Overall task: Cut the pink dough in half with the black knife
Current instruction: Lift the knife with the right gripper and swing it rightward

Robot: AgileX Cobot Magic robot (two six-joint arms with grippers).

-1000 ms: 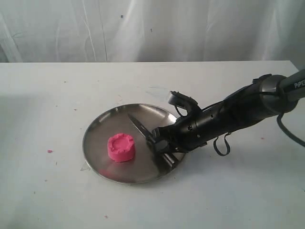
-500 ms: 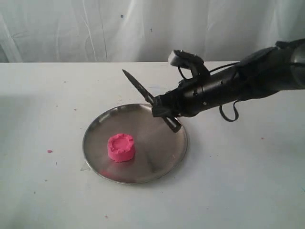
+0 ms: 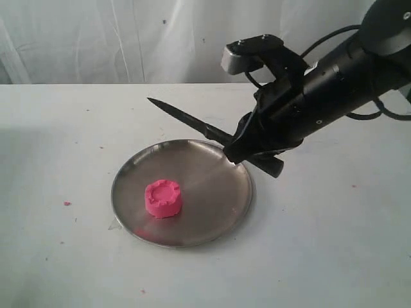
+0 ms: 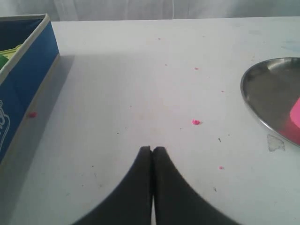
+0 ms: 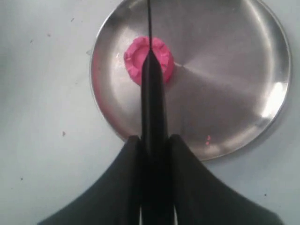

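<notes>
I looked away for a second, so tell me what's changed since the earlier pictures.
The right gripper, shut on the slim black knife, lifted it off the round steel plate and swung it up, the blade now pointing over the plate's far rim. The pink dough puck stayed whole and unmoved.

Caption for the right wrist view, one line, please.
Right hand grips the black knife, blade lined up over the uncut pink dough on the steel plate.

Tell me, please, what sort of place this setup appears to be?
Probably a robot test bench, not a kitchen: a plain white tabletop before a white curtain backdrop, with a round steel plate holding a pink putty puck.
</notes>
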